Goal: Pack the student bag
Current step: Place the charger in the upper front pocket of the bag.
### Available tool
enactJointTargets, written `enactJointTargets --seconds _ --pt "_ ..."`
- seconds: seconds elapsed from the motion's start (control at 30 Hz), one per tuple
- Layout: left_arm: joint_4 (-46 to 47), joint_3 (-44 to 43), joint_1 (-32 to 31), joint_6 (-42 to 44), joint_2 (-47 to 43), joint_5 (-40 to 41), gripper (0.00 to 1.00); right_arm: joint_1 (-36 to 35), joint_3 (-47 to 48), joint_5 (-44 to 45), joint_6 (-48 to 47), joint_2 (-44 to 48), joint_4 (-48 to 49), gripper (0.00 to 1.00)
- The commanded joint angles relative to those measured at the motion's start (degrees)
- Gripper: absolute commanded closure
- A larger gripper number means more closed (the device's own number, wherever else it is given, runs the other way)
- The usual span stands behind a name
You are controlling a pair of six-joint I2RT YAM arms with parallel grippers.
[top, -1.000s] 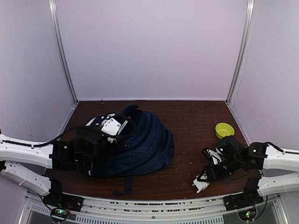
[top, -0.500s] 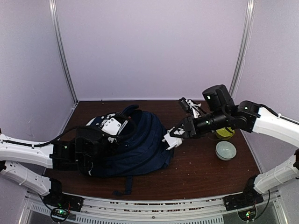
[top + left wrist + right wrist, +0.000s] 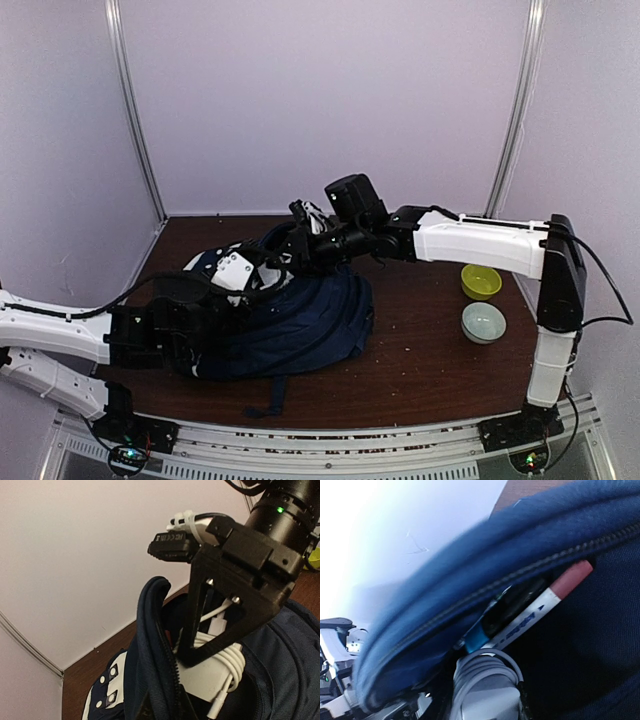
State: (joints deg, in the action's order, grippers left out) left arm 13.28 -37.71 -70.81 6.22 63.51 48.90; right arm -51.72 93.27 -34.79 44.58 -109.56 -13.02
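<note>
The student bag (image 3: 310, 320), navy with white buckle patches (image 3: 235, 268), lies left of centre with its zipped mouth held open. My left gripper (image 3: 225, 312) is shut on the bag's mouth edge (image 3: 150, 645); its own fingertips show at the bottom edge of the left wrist view. My right gripper (image 3: 300, 250) reaches into the mouth, shut on a white charger (image 3: 220, 675) wrapped in its cable. The charger also shows in the right wrist view (image 3: 485, 697). Inside the bag lie a white marker with a red cap (image 3: 560, 585) and a blue-tipped pen (image 3: 480, 636).
A yellow-green bowl (image 3: 481, 280) and a pale grey bowl (image 3: 483, 322) stand at the right of the brown table (image 3: 430, 370). A dark bag strap (image 3: 272, 395) trails toward the near edge. White walls enclose the back and both sides.
My right arm has swung from the near right of the table up and left to the bag's mouth, carrying the white charger. The left arm has stayed put.
</note>
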Motion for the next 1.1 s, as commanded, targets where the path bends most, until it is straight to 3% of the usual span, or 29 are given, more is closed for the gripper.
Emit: enactJointTargets --seconds 0.0,0.2,0.33,0.43,0.73,0.93,1.07 --pt "11.9 -1.9 0.5 1.3 -1.3 -1.9 1.0 0.1 1.1 2.2 1.8 -0.6 3.1 0.77" --pt "13.6 -2.1 0.5 2.7 -0.6 -5.4 1.0 0.3 6.1 6.1 0.0 -6.8 -0.6 0.69" --pt "13.8 -2.4 0.5 3.7 -0.9 -5.7 1.0 0.3 9.1 4.7 -0.3 -8.9 -1.1 0.49" --pt "13.5 -2.1 0.5 3.6 -1.2 -4.8 1.0 0.3 9.0 7.4 -3.4 -6.6 -4.1 0.37" --pt "12.7 -2.5 0.5 2.1 0.2 -4.3 1.0 0.3 12.7 19.0 -16.9 1.1 -21.4 0.2" --pt "12.6 -2.8 0.5 2.4 0.5 -4.2 1.0 0.2 10.3 21.1 -20.2 4.7 -26.7 0.21" --pt "13.1 -2.7 0.5 2.2 1.2 -4.2 1.0 -0.3 6.4 17.1 -18.3 6.3 -22.3 0.43"
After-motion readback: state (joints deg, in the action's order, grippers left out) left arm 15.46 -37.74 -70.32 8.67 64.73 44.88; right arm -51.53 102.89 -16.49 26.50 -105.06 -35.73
